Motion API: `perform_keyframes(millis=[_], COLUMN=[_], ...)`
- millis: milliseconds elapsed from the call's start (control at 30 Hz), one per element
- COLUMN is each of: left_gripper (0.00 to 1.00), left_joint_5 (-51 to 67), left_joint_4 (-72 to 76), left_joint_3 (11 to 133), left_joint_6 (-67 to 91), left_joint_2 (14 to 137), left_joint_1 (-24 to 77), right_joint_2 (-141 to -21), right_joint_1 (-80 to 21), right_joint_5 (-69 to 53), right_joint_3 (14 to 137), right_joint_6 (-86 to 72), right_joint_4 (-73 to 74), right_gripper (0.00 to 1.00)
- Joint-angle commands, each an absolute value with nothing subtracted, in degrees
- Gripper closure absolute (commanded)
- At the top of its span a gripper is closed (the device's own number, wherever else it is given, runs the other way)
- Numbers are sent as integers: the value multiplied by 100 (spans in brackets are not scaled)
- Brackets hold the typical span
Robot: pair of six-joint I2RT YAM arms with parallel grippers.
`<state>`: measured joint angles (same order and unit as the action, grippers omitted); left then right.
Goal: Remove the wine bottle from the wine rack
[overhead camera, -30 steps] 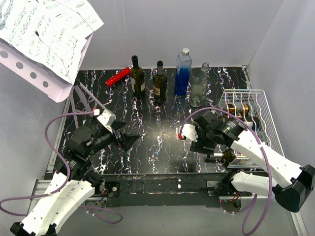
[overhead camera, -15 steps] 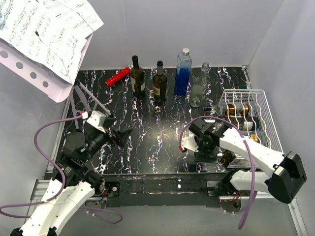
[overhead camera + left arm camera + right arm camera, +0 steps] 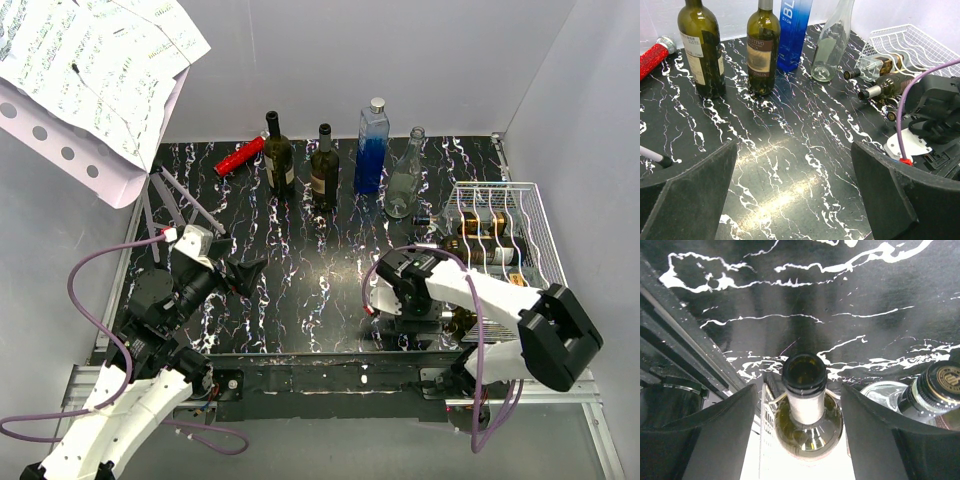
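The right arm has dropped low and swung in toward the near left corner of the wine rack (image 3: 553, 245). A second ago it hung higher, over that corner. The right claw (image 3: 799, 390) now faces the open mouth of the wine bottle (image 3: 807, 427), and its fingers have been drawing together. They are still parted, one on each side of the neck with a gap on both sides, so nothing is gripped yet. The bottle lies on its side in the rack's nearest slot, with its neck pointing out between the fingers. I judge the reach to be still finishing and the grasp yet to close.

The left arm has pulled back a little. The left claw (image 3: 794, 150) hangs spread wide over bare tabletop (image 3: 320, 270), holding nothing and well apart from the rack.

Room is tight beside the right claw. Just beyond its right finger sits a capped bottle (image 3: 940, 385), with a clear glass one (image 3: 880, 390) between that and the target, so a sideways drift to the right risks a knock. To the claw's left runs the tabletop's near edge rail (image 3: 680, 355), close by. Behind the claw, along the line of the neck, the black marbled surface lies open. Drawing the bottle straight back by the neck therefore looks like the freest path. The upright bottles stand well apart from it at the far side.
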<state>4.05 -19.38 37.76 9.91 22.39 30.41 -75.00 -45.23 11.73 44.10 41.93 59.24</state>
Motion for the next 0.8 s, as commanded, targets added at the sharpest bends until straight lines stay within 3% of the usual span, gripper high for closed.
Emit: perform_keyframes(millis=[0, 400, 767], left_gripper=[2, 2, 2], left_joint_5=[246, 79, -167], left_joint_4=[-2004, -2013, -2057], left_joint_3=[3771, 3771, 3779], left_joint_6=[932, 905, 888], left_joint_2=[2233, 2162, 1934], left_joint_1=[3085, 3252, 3313], right_joint_2=[-7760, -7207, -7400], right_joint_1=[-4360, -4078, -3824], right_joint_5=[1424, 1283, 1486], right_joint_3=[4342, 3736, 3603], right_joint_6=[4105, 4175, 4351], right_joint_4=[5652, 5326, 5019], right_gripper=[26, 29, 31])
